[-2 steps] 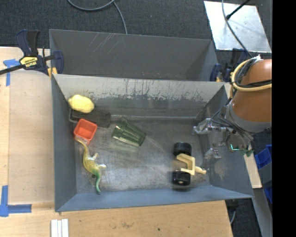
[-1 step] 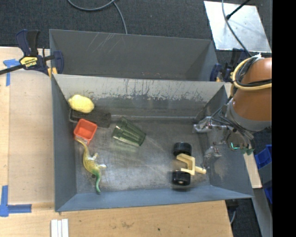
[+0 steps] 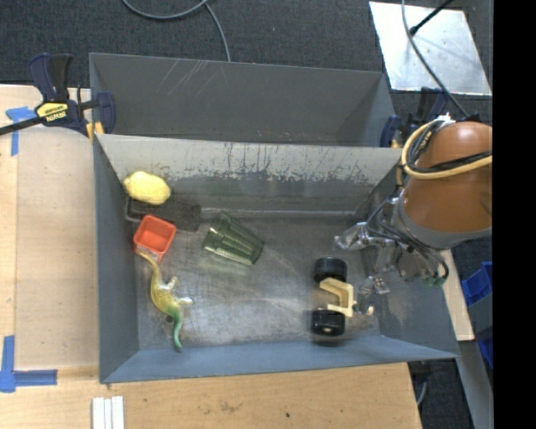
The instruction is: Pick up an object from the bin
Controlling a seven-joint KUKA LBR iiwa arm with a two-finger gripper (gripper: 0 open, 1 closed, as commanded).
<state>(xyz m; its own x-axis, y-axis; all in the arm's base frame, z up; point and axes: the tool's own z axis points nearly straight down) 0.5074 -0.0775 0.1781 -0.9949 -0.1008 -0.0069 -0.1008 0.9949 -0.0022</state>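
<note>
Farther off, dark floor (image 3: pixel 251 25) was seen behind the grey bin (image 3: pixel 251 109). A cream, black-wheeled axle (image 3: pixel 332 297) was laid near-right, long axis near-to-far, beside the gripper (image 3: pixel 368 261), whose clench could not be told.

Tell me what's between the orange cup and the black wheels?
A see-through green cup, lying on its side, sits between the orange cup and the black wheels in the camera view; otherwise bare bin floor.

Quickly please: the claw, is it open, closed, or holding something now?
Claw: cannot be told; it hangs just right of the cream plastic piece with two black wheels.
</note>
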